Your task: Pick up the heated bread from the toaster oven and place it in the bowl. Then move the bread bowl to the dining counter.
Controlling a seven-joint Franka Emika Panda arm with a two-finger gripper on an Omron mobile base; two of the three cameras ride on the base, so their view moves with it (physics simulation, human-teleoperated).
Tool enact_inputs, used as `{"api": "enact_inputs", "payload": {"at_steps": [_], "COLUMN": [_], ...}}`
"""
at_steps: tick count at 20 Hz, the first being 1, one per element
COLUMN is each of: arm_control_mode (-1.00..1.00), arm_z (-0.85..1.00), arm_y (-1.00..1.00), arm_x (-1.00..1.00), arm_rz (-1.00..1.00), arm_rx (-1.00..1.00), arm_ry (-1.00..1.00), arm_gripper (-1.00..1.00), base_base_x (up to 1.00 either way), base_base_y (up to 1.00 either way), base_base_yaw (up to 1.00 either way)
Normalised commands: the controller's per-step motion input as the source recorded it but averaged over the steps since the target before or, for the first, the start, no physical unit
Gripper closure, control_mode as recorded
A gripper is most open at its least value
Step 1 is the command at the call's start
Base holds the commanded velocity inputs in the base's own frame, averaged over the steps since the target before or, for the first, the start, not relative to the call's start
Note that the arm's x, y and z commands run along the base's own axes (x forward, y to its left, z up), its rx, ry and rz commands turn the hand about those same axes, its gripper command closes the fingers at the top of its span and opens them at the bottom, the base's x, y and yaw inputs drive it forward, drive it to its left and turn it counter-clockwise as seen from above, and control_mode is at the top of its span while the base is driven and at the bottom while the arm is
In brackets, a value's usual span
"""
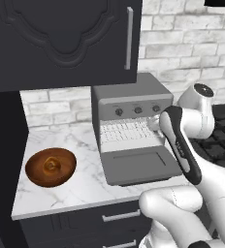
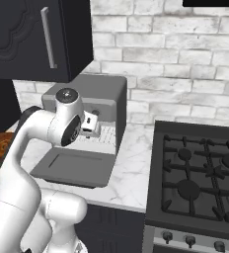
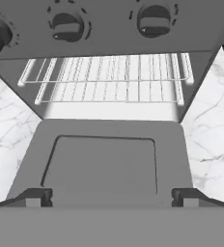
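Sitting at the left of the marble desk (image 1: 80,186), the bowl (image 1: 51,166) holds the heated bread (image 1: 51,166), a small golden lump at its centre. Just right of the bowl, apart from it, stands the toaster oven (image 1: 129,99), its drop-down door (image 1: 141,166) folded flat onto the desk and its wire rack (image 3: 109,84) bare. Three knobs (image 1: 137,110) run in a row above the opening. The gripper (image 3: 112,198) hangs in front of the open oven, over the door, its jaws released and spread wide with nothing between them. Farther right, a black stove (image 2: 200,178) adjoins the desk. A dark cabinet (image 1: 66,38) hangs above the bowl.
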Motion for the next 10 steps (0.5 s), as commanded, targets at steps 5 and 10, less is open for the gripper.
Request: {"api": "enact_inputs", "payload": {"at_steps": [5, 10], "arm_control_mode": [-1.0, -1.0], "arm_z": [-0.18, 0.0], "arm_y": [0.03, 0.06], "arm_x": [0.16, 0.16], "arm_rz": [0.0, 0.0], "arm_rx": [0.11, 0.03], "arm_ry": [-0.25, -0.26], "arm_gripper": [-1.0, -1.0], "base_base_x": [0.0, 0.0], "base_base_y": [0.0, 0.0], "base_base_yaw": [0.0, 0.0]}}
